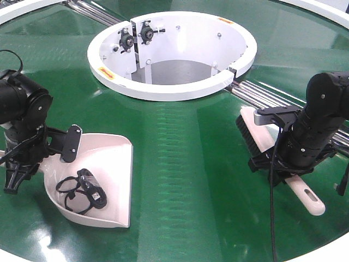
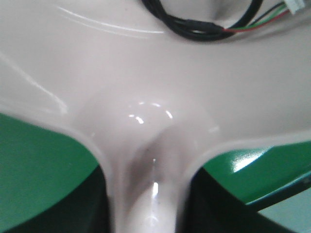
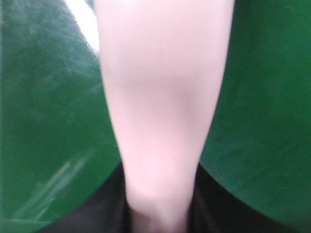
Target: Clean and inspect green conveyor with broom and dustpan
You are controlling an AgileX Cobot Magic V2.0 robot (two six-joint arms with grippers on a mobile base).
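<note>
dustpan [image 1: 112, 164] sits on the left of the green conveyor [image 1: 185, 164], long axis roughly left-right, flat lip toward belt centre, handle running back under the left arm. left pincer [image 2: 148, 213] pinches the handle neck, dark fingers either side of it in the wrist view. A coiled black cable [image 1: 82, 191] with a small black block lies inside the scoop

broom [image 1: 262, 139] on the right, long axis diagonal: bristle head up-left near the roller rods [image 1: 262, 95], slotted handle end [image 1: 312, 201] down-right. right pincer [image 3: 160, 213] pressed onto the mid handle

surface: glossy dark green belt, curved, strong glare streaks. white ring housing [image 1: 172, 54] at centre top, open in the middle, with bearing mounts on its inner wall. white outer rim [image 1: 327, 8] shows in the corners

hidden/poor: dustpan handle is covered by the left arm in the front view, broom mid-handle is covered by the right wrist. Both wrist views are blurred at close range and the right one shows only handle and belt
</note>
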